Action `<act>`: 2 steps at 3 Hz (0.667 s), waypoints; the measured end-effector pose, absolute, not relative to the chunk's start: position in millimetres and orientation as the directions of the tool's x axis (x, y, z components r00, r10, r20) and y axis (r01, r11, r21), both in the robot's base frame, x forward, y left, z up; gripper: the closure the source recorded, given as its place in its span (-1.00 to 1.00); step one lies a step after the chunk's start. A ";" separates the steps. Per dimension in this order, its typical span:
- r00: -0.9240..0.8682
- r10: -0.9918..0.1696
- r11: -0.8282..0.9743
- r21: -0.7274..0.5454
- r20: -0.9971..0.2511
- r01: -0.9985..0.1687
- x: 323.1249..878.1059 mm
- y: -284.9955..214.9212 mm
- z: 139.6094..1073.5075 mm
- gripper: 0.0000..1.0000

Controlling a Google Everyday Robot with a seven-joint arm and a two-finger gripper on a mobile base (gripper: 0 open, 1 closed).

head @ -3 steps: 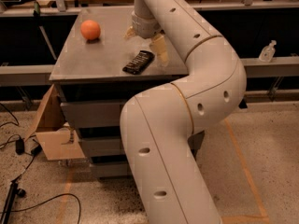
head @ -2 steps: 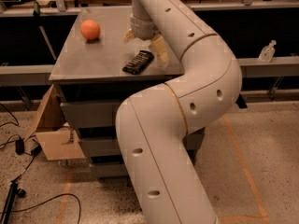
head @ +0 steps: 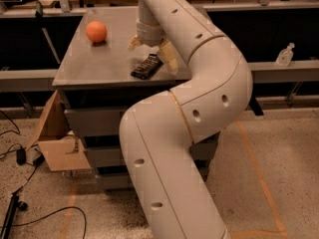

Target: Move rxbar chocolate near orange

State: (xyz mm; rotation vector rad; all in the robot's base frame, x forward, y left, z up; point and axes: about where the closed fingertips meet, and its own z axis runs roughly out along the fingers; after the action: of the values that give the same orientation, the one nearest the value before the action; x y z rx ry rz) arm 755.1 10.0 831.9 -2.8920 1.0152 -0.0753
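The rxbar chocolate (head: 147,66), a flat dark bar, lies on the grey table (head: 94,63) near its front edge. The orange (head: 96,32) sits at the table's back left, well apart from the bar. My gripper (head: 150,51) hangs just above and behind the bar, its two tan fingers (head: 168,57) spread wide on either side of the bar's far end. It holds nothing. My white arm covers the right part of the table.
An open cardboard box (head: 55,138) stands on the floor at the table's left. Cables (head: 20,153) lie on the floor at the left. A clear bottle (head: 285,55) stands on the rail at the right. Shelving runs along the back.
The arm has shifted slightly left and the gripper has settled lower over the bar's far end. The bar and the orange have not moved.
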 end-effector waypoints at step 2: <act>0.798 -0.602 -0.797 -0.064 0.007 -0.601 751.9 10.0 824.8 -0.65</act>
State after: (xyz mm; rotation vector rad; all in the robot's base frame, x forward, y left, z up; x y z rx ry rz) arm 751.9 10.0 824.8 -2.9231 0.9783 -0.0410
